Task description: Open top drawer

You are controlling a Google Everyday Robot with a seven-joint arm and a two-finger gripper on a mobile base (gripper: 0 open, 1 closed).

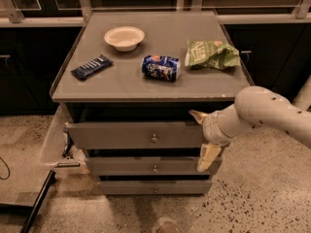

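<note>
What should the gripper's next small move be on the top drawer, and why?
Probably a short, straight pull outward. The gripper sits at the right end of the top drawer, with its fingers spread above and below the drawer front. The drawer stands only slightly out, with a dark gap showing under the tabletop, so it likely needs more travel.
</note>
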